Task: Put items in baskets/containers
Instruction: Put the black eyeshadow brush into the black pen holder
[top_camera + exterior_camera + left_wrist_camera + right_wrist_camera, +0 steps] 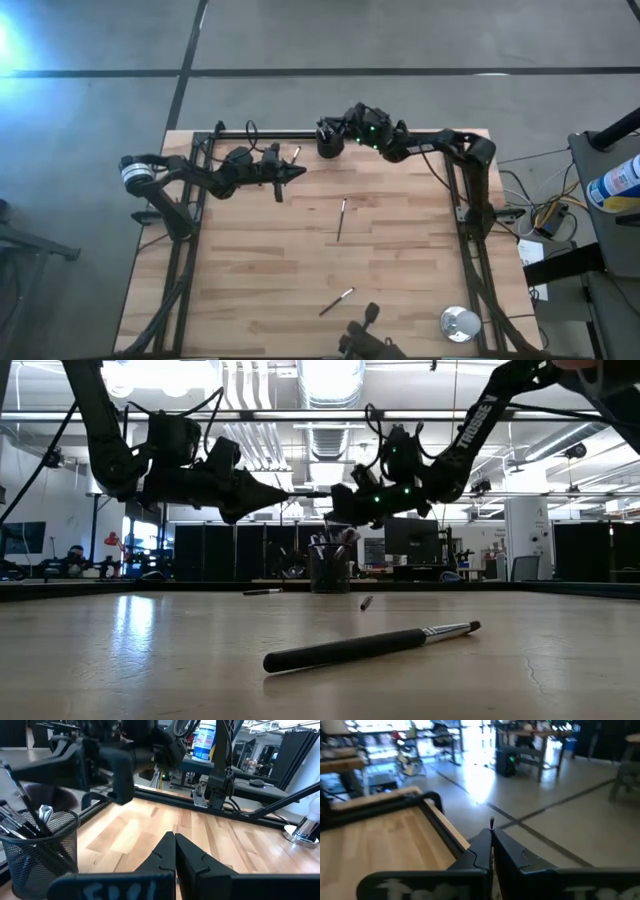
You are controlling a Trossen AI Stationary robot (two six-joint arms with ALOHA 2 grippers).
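The black mesh cup (330, 146) stands at the table's far edge with several brushes upright in it; it also shows in the low view (328, 570) and the left wrist view (42, 847). My right gripper (333, 130) hovers just above the cup (345, 500), shut on a thin brush. My left gripper (296, 173) is shut and empty, raised above the table to the cup's left (287, 492). Loose brushes lie flat on the table: one beside my left gripper (296, 153), one mid-table (342, 218), one near the front (337, 301). My right gripper pinches a thin brush between its two fingers. A short dark end (492, 823) sticks out past the fingertips. The fingers hide the rest of the brush, so I cannot tell which part they are on.
A round silver disc (460, 323) sits at the table's near right corner. A black frame rail (270, 133) runs along the far edge behind the cup. Bare wood lies between the loose brushes in the middle of the table.
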